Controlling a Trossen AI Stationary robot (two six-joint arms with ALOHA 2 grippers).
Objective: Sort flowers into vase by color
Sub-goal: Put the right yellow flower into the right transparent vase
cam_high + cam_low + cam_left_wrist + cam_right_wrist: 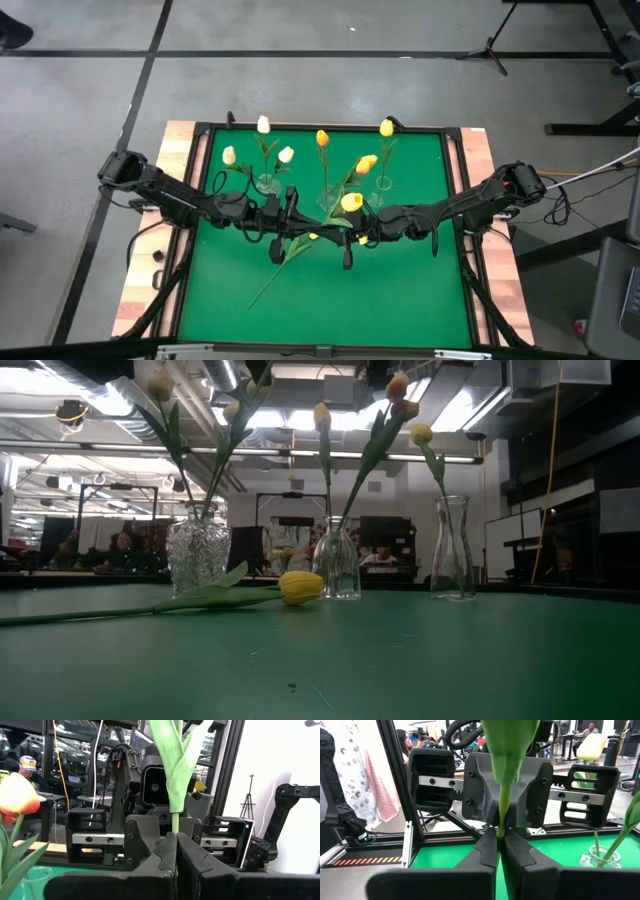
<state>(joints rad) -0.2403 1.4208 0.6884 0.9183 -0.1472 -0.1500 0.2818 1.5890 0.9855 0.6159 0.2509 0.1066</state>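
Note:
A tulip with a yellow head [351, 202] stands upright above the table's middle, and both grippers are shut on its green stem. My left gripper [318, 217] reaches in from the left and my right gripper [345, 221] from the right, fingertips nearly meeting. A second yellow tulip [300, 587] lies flat on the green mat, its stem [275, 275] trailing toward the near left. Three glass vases stand behind it: the left vase [198, 555] holds white tulips [263, 124], the middle vase [338, 563] orange ones [322, 138], and the right vase [452, 550] a yellow one [386, 127]. My left gripper [176, 845] pinches the upright stem [175, 822] between its two fingers, just below a long leaf [177, 760]. It comes in level from the table's left, across the stem. The tulip is lifted clear of the mat. My right gripper [501, 837] pinches the same stem [504, 815] between its two fingers, level from the table's right and across the stem. The left gripper's fingers [485, 795] close on the stem directly behind. A leaf [510, 745] rises above the hold.
The vases stand in a row toward the far edge [320, 128] of the green mat. The lying tulip takes up the middle and near left. A black frame [200, 230] borders the mat. People sit in the room beyond the table [120, 545].

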